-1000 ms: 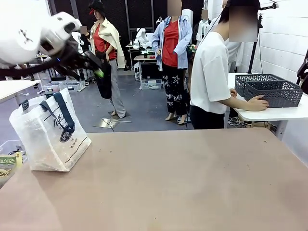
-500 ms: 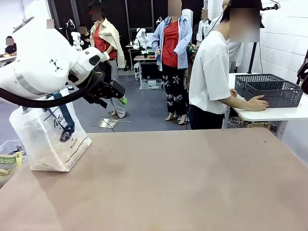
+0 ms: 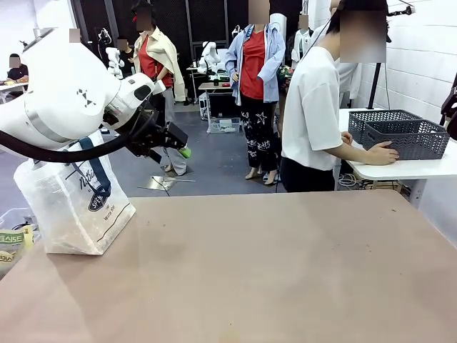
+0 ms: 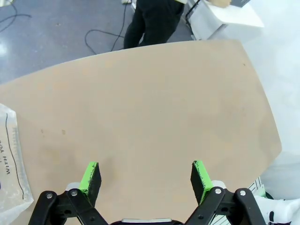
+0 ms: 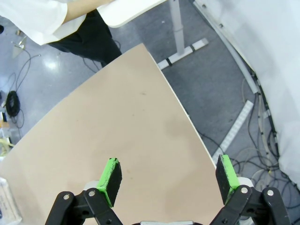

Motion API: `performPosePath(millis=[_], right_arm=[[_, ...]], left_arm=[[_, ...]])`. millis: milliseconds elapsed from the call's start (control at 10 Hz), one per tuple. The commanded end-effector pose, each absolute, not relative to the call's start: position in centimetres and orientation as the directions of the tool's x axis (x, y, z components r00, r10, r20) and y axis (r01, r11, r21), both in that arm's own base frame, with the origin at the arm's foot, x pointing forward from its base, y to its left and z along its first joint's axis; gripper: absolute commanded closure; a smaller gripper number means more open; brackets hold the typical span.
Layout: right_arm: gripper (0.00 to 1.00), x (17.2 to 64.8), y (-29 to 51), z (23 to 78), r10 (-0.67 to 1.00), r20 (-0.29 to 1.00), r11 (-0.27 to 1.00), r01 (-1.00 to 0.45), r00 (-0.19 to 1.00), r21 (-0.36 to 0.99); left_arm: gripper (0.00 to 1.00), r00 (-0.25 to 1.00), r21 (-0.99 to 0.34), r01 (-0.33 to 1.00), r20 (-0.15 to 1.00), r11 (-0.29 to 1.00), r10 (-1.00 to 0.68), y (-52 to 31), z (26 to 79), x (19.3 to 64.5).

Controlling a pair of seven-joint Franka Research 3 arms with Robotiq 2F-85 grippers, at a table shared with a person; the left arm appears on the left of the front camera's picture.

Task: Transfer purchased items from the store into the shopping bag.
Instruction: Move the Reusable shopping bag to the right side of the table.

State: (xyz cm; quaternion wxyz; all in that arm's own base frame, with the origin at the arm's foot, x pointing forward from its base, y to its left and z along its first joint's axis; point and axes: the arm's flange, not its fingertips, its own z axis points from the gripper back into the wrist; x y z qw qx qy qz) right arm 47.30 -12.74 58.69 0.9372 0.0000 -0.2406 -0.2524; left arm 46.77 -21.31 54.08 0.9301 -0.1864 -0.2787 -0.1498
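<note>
The shopping bag [image 3: 75,196], translucent white with dark blue handles and lettering, stands upright at the left of the brown table [image 3: 271,271]; its edge shows in the left wrist view [image 4: 9,159]. The store [image 3: 408,137], a dark grey lattice basket, sits on a white side table at the far right, with a person's hand [image 3: 385,152] resting on it. The purchased items are out of view. My left gripper [image 3: 175,143] hangs open above the table's far left, just right of the bag, with nothing between its fingers [image 4: 146,176]. My right gripper [image 5: 168,176] is open over the table's right corner.
A second grey basket [image 3: 378,116] stands behind the first. The person in a white shirt [image 3: 310,107] stands at the far edge, turned to the side table [image 3: 407,170]. A packet [image 3: 8,246] lies off the table's left edge. Cables [image 5: 243,126] run along the floor on the right.
My left arm has swung down and to the right from the upper left, its gripper now beside the bag's top. The person, the basket and the bag have stayed put.
</note>
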Motion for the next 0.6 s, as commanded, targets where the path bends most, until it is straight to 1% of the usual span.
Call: performPosePath(millis=[0,500], right_arm=[[0.0,47.31,-12.77,58.79,-0.461,0.447,0.876,0.473,0.766,0.094],[0.0,47.31,-12.77,58.79,-0.461,0.447,0.876,0.473,0.766,0.094]], left_arm=[[0.0,0.799,-0.262,0.372,0.579,0.89,-0.163,-21.25,54.31,46.69],[0.0,0.799,-0.262,0.372,0.579,0.89,-0.163,-21.25,54.31,46.69]])
